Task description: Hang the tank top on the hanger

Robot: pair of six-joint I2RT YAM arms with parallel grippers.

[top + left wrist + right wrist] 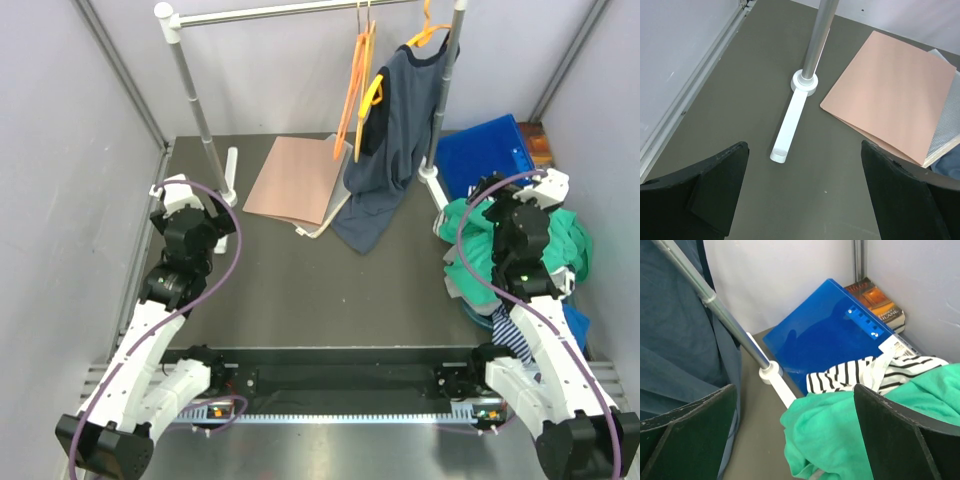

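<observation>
The teal-green tank top (572, 238) lies crumpled in a pile at the right edge of the table, under my right arm. In the right wrist view it (840, 440) fills the space just below and between the fingers. My right gripper (797, 440) is open, above its far edge and holding nothing; it also shows in the top view (497, 192). The pale yellow hanger (371, 95) hangs on the rack beside the dark navy top (392, 140). My left gripper (805, 195) is open and empty over bare table near the rack's left foot (789, 127); it also shows in the top view (183, 192).
A black-and-white striped garment (860, 375) lies against the tank top. A blue folder (825, 337) and a book (879, 301) lean at the back right. Vivid orange hangers (354, 85) hang from the rail (290, 12). A pink-brown board (895, 95) lies behind the left gripper. The rack's right pole (715, 302) slants past the navy top.
</observation>
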